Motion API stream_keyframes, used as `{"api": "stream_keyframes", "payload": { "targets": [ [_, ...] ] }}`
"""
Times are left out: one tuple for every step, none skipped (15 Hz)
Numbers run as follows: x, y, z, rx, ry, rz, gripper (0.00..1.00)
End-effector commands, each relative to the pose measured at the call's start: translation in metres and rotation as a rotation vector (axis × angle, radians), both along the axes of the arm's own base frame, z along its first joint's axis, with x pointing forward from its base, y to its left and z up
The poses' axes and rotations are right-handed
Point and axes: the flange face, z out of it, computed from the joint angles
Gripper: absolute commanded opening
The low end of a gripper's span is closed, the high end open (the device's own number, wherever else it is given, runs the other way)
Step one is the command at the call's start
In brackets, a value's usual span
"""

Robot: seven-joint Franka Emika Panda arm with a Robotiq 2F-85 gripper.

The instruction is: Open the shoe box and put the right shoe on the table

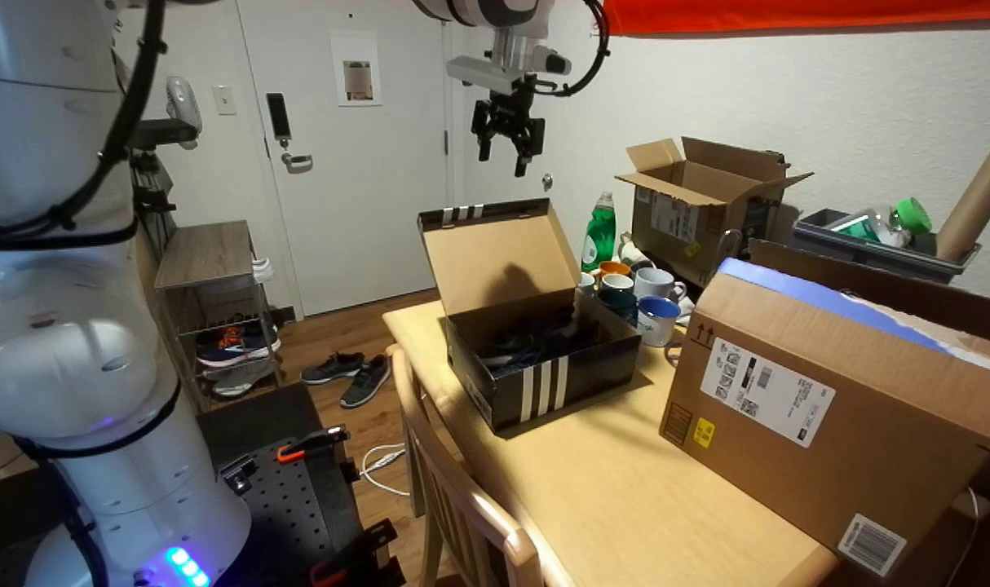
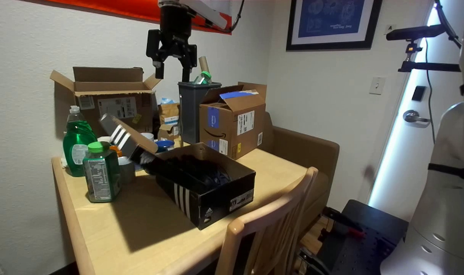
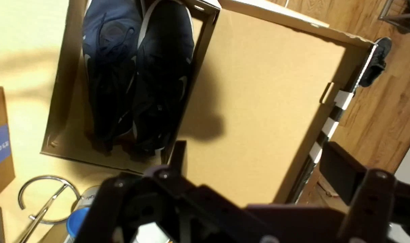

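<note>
My gripper (image 1: 503, 161) hangs in mid-air above the shoe box (image 1: 581, 383), its two fingers (image 2: 159, 71) set wide apart and clear of everything around them. The black box sits on the light tan wooden table (image 1: 625, 489), its lid (image 1: 483, 257) flipped up and tilted back; in the wrist view I see two dark sneakers (image 3: 112, 64) side by side inside it, though I can't tell which is the right one. The raised lid shows between the fingers there, the sneakers off to one side. A wooden chair (image 2: 272, 208) is at the table's edge, a white wall (image 1: 854, 98) runs along the far side, and in an exterior view I have a door (image 1: 364, 196) and a shoe rack (image 1: 205, 253) on the wood floor (image 1: 324, 338). It's crowded around the box: mugs (image 1: 617, 306) just beside it, a green dish soap bottle (image 1: 599, 232) and a squat green-capped bottle (image 2: 102, 173) near them, the big shipping carton (image 1: 821, 408) farther along the table, and a carton with open flaps (image 1: 723, 216) close to the wall.
</note>
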Motion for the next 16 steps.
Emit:
{"api": "stream_keyframes", "payload": {
  "targets": [
    [0.004,-0.029,-0.018,0.066,0.016,-0.108,1.00],
    [0.005,-0.039,-0.026,0.081,0.024,-0.127,1.00],
    [0.006,-0.046,-0.032,0.093,0.026,-0.147,1.00],
    [0.006,-0.054,-0.042,0.101,0.022,-0.163,1.00],
    [0.008,-0.059,-0.052,0.111,0.030,-0.181,1.00],
    [0.010,-0.064,-0.064,0.119,0.039,-0.201,1.00],
    [0.011,-0.067,-0.074,0.123,0.040,-0.217,1.00],
    [0.013,-0.071,-0.087,0.125,0.045,-0.240,1.00],
    [0.017,-0.072,-0.100,0.135,0.047,-0.255,1.00],
    [0.021,-0.075,-0.112,0.138,0.053,-0.271,1.00],
    [0.025,-0.076,-0.126,0.147,0.062,-0.290,1.00],
    [0.029,-0.079,-0.139,0.150,0.072,-0.306,1.00],
    [0.033,-0.081,-0.152,0.151,0.084,-0.325,1.00],
    [0.037,-0.084,-0.165,0.151,0.097,-0.343,1.00],
    [0.039,-0.086,-0.177,0.150,0.110,-0.367,1.00],
    [0.041,-0.088,-0.189,0.150,0.120,-0.388,1.00]
  ]
}}
